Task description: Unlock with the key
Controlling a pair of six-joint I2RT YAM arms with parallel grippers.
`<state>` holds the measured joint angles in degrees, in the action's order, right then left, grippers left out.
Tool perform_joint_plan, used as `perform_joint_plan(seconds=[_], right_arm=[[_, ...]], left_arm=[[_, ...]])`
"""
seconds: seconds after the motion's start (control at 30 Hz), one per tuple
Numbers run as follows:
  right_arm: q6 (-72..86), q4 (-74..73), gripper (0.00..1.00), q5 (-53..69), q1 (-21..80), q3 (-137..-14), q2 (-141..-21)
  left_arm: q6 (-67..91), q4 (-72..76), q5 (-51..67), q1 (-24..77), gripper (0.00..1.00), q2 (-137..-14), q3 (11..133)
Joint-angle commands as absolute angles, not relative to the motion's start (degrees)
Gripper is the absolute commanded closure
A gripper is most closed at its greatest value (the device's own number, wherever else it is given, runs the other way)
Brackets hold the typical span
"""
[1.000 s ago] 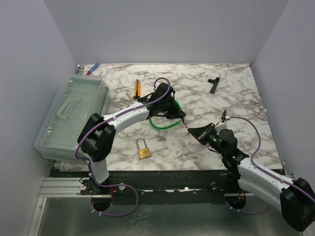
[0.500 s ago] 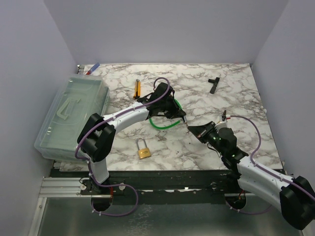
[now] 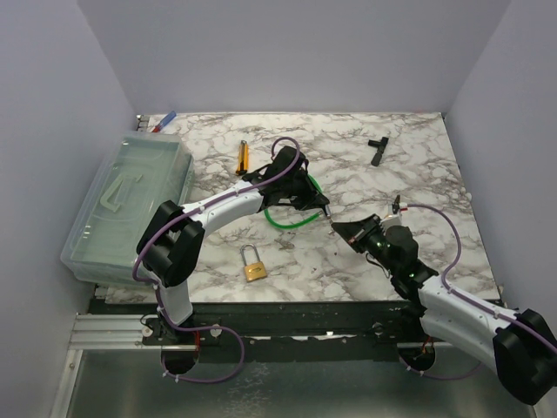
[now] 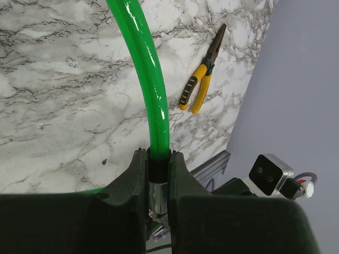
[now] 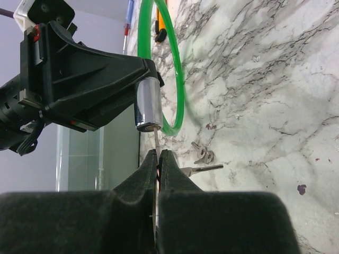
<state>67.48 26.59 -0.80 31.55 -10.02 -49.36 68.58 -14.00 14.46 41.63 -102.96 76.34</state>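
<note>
Your left hand [image 4: 158, 165] clamps the metal end [image 5: 147, 103] of the green cable [image 4: 152, 79] clear of the worktop [image 3: 418, 174], keyhole turned toward your right hand [image 5: 158, 160], which is pinched shut on the key [image 5: 157, 144], its tip right at that end, lined up for entry.

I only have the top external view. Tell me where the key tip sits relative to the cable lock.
Observer: In the right wrist view, the key, pinched in the shut right tool, touches the end face of the silvery lock cylinder. How deep it goes is unclear.
Operator: Report what holds that cylinder.
Observer: The left tool is clamped around it, where the green cable leaves.
Operator: Check for other keys.
Observer: Some others hang from the right tool above the marble table.
</note>
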Motion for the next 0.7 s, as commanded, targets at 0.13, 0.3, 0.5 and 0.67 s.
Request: perform_joint_plan(seconds=[0.13, 0.3, 0.5, 0.67], right_arm=[[66.6, 30.1, 1.0, -2.8, 31.8, -12.4, -51.3], [66.7, 30.6, 1.0, -2.5, 31.8, -12.4, -51.6], [64.9, 32.3, 1.0, -1.3, 31.8, -13.1, -52.6], [63.8, 31.9, 1.0, -1.1, 31.8, -13.9, -52.9]], left_arm=[[70.3, -12.1, 17.1, 41.6, 1.0, -100.4, 75.3], [70.3, -12.0, 17.1, 41.5, 1.0, -100.3, 75.2], [69.8, -12.0, 17.7, 41.6, 1.0, -100.1, 74.8], [68.9, -12.0, 17.4, 41.6, 1.0, -99.4, 74.3]])
